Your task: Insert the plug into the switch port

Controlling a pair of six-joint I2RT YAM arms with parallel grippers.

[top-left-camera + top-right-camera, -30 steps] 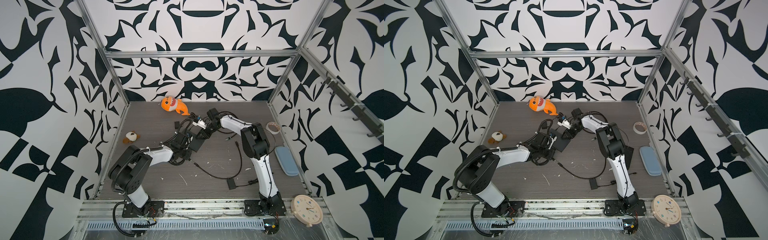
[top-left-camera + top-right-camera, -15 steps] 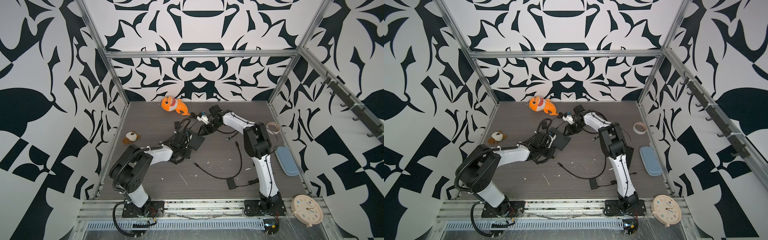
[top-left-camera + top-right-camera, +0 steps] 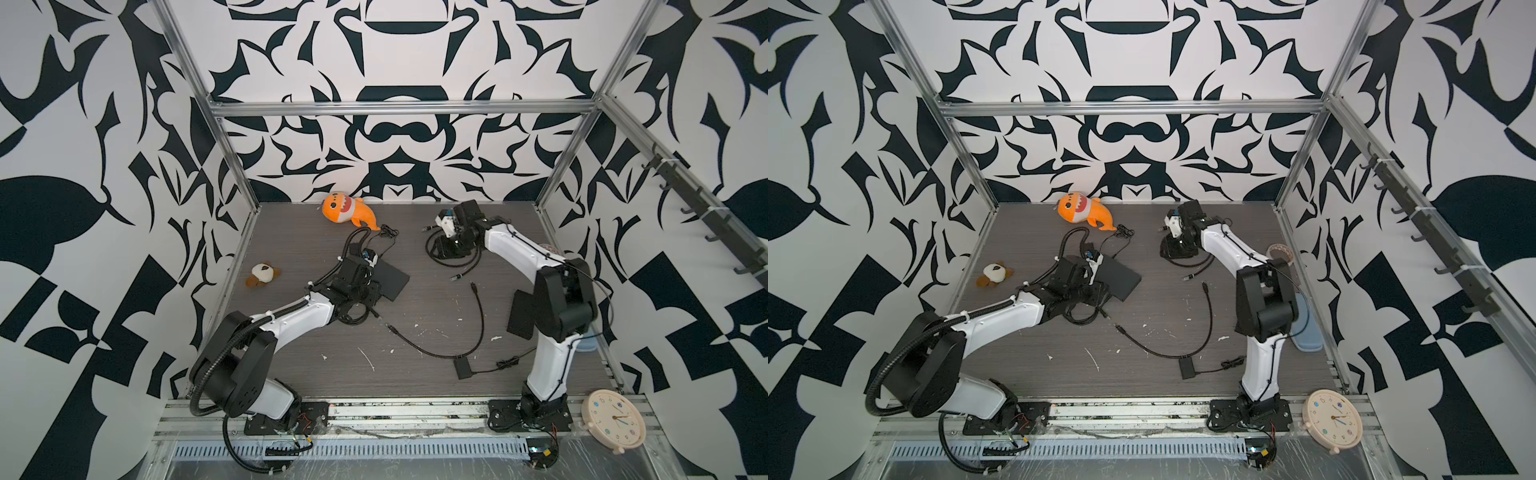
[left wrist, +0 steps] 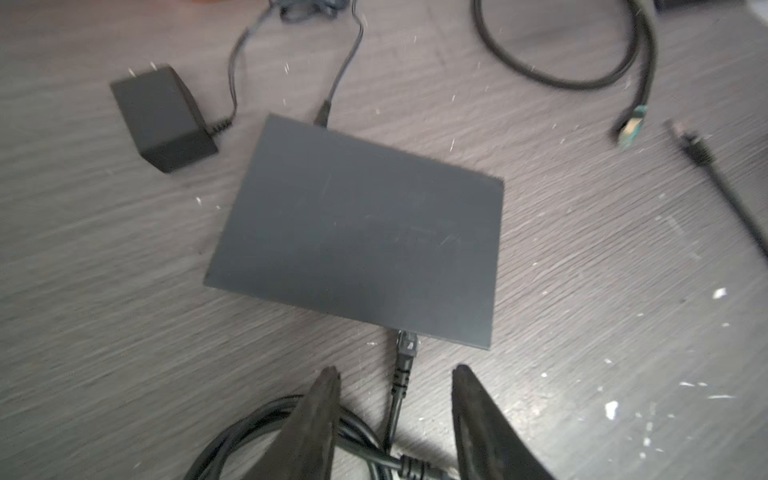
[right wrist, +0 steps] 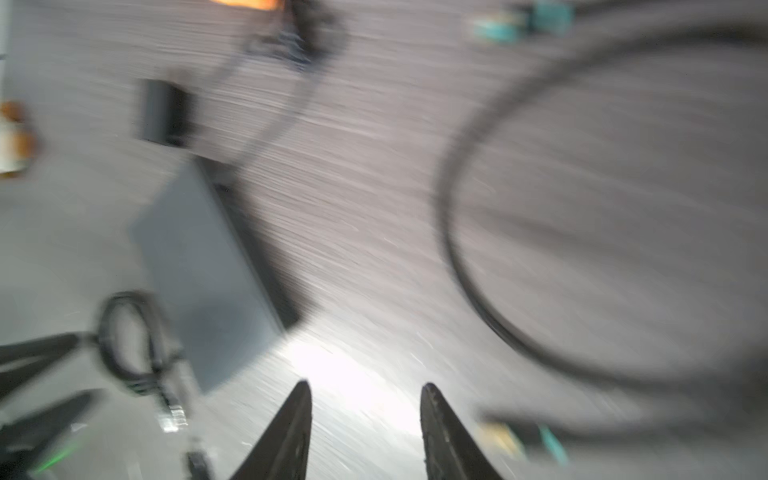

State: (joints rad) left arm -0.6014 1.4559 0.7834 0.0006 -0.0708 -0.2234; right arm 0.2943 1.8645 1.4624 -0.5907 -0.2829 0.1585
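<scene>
From where I stand, the flat dark grey rectangular switch box (image 4: 353, 232) lies on the grey wood-grain desk (image 3: 415, 374), left of the middle, just beside the end of the left arm. The small black network plug (image 4: 406, 343) sits in the edge of the switch that faces the left arm's fingers (image 4: 320, 424). Its black cable (image 4: 397, 399) runs straight back from that edge and passes between the two fingers. They stand apart, one on each side of the cable, and clamp nothing; I see clear desk between each finger and the cable. Behind them the same cable gathers into a loose coil.

On the switch's far edge a thin lead goes in, and a black wall power adapter (image 4: 162, 116) lies on the desk just beside that corner. A loose black cable with a teal-tipped connector (image 4: 629, 129) rests on the desk to the side, apart from the switch.

The right arm's fingers (image 5: 291, 436) hang well away at the far side of the desk, over a ring of black cable (image 3: 453, 259). The wrist view there is smeared, yet the two fingers plainly stand apart with only bare desk between them. An orange shark plush toy (image 3: 347, 210) lies against the back wall.
</scene>
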